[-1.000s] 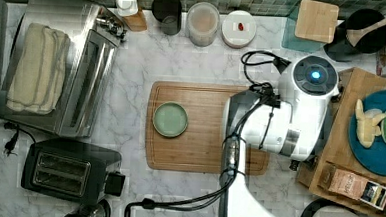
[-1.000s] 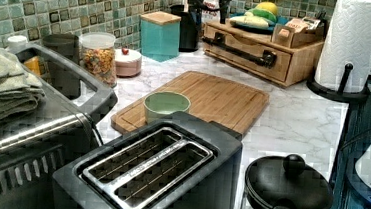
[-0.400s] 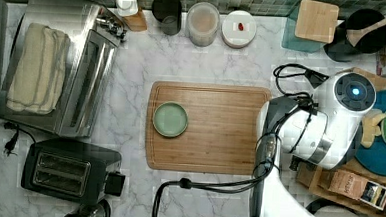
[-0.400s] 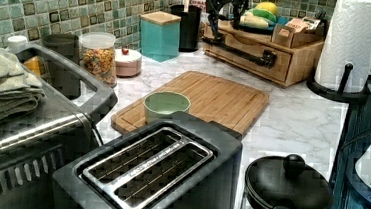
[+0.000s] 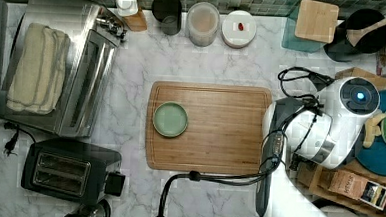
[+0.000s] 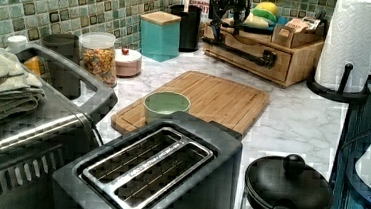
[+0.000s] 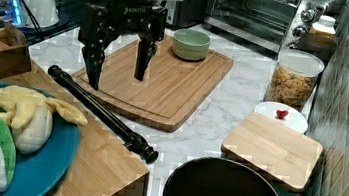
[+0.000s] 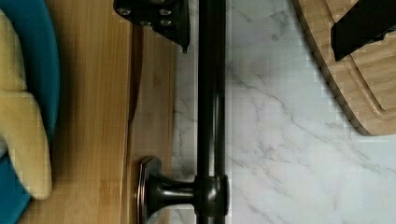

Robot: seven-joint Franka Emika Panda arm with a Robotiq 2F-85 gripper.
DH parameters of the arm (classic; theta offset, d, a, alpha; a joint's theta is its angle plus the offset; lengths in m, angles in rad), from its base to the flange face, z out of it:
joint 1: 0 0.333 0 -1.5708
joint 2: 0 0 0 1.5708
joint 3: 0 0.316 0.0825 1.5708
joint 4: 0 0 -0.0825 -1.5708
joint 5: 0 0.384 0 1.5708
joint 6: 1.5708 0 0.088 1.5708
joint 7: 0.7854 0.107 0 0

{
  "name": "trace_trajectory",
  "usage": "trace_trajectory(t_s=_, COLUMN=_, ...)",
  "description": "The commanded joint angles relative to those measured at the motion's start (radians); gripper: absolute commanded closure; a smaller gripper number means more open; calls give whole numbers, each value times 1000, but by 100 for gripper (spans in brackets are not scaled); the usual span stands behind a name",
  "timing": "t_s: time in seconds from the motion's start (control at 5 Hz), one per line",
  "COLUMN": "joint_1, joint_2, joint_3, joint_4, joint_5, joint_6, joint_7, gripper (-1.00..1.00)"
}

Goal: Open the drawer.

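At the three o'clock edge of the top view, the drawer [image 7: 99,159] sits shut in its wooden stand, black bar handle [image 7: 102,113] across its front. The gripper [image 7: 117,76] hangs above that handle, fingers [image 7: 143,59] spread wide and holding nothing, one to each side of the bar, with the cutting board [image 7: 164,81] beyond.

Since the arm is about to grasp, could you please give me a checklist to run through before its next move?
1. Gripper open: ok, fingers spread wide.
2. Long black metal bar handle between the fingers: ok, the wrist view shows one finger on each side.
3. Fingers low enough to close on the bar: not yet.
4. Shallow light-brown wooden drawer shut, ready to pull: ok.
5. Pull path free: cannot tell; the rectangular bamboo cutting board lies in front, across a strip of marble.
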Motion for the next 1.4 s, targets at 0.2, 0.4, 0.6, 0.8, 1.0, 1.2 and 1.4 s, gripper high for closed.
trace_trajectory(t_s=0.2, joint_1=-62, joint_2=37, joint_3=-11, joint_4=3, joint_5=26, joint_6=78, joint_7=-111, gripper=-100)
trace_trajectory(t_s=0.4, joint_1=-14, joint_2=53, joint_3=-63, joint_4=-15, joint_5=50, joint_6=117, joint_7=-97, gripper=-100)
trace_trajectory(t_s=0.6, joint_1=-46, joint_2=53, joint_3=-38, joint_4=-47, joint_5=-10, joint_6=175, joint_7=-68, gripper=-100)
trace_trajectory(t_s=0.8, joint_1=-62, joint_2=67, joint_3=-37, joint_4=-67, joint_5=-5, joint_6=245, joint_7=-93, gripper=-100)
trace_trajectory(t_s=1.0, joint_1=-85, joint_2=89, joint_3=-11, joint_4=-91, joint_5=42, joint_6=305, joint_7=-127, gripper=-100)
trace_trajectory(t_s=1.2, joint_1=-89, joint_2=87, joint_3=3, joint_4=-108, joint_5=56, joint_6=301, joint_7=-120, gripper=-100)
trace_trajectory(t_s=1.4, joint_1=-96, joint_2=90, joint_3=12, joint_4=-128, joint_5=74, joint_6=303, joint_7=-128, gripper=-100)
